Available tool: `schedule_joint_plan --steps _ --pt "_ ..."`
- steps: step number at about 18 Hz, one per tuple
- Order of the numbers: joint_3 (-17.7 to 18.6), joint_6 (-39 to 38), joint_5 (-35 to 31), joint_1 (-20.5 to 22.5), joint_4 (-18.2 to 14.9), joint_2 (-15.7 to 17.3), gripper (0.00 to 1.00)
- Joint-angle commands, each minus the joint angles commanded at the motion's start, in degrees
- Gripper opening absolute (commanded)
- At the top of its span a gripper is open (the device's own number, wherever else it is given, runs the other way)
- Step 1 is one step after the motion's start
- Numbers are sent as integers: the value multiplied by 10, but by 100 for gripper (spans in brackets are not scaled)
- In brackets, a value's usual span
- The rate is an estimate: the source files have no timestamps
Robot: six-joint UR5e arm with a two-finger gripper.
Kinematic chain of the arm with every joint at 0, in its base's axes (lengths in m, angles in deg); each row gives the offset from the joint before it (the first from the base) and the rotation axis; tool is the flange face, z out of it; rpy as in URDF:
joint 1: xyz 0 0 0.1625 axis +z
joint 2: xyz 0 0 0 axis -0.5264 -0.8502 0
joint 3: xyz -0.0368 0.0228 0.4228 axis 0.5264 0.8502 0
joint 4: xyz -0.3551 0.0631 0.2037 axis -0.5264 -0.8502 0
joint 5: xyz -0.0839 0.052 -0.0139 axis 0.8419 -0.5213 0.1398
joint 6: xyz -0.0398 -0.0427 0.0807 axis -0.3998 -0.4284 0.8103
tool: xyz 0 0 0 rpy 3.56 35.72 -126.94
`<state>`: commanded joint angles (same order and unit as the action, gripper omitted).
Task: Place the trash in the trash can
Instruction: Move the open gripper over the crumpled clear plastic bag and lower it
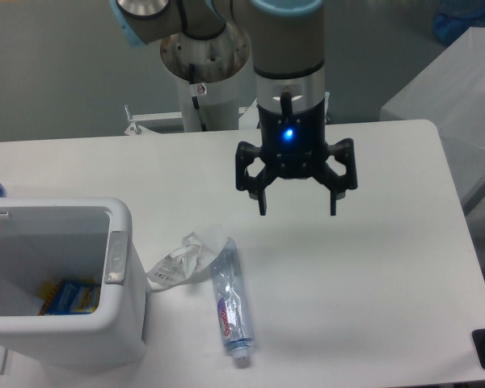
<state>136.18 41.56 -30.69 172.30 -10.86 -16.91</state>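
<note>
Claw spread; crumpled wrapper touching clear bottle

A grey-and-silver cylindrical arm with pale blue joint caps is seen. A black two-finger gripper is carried, lit by a small blue lamp.

white table (rounded corners), grey floor.

White trash can; clear bottle, red-purple label; black hand.
</note>
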Motion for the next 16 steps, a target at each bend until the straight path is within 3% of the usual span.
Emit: schedule_joint_plan --steps 3,7,11,16 --pt "36 1 0 0 15 5 100" --pt "80 1 -2 -3 66 11 100" --pt "113 12 -4 -8 70 18 100" --pt "149 128 -4 -26 69 25 100"
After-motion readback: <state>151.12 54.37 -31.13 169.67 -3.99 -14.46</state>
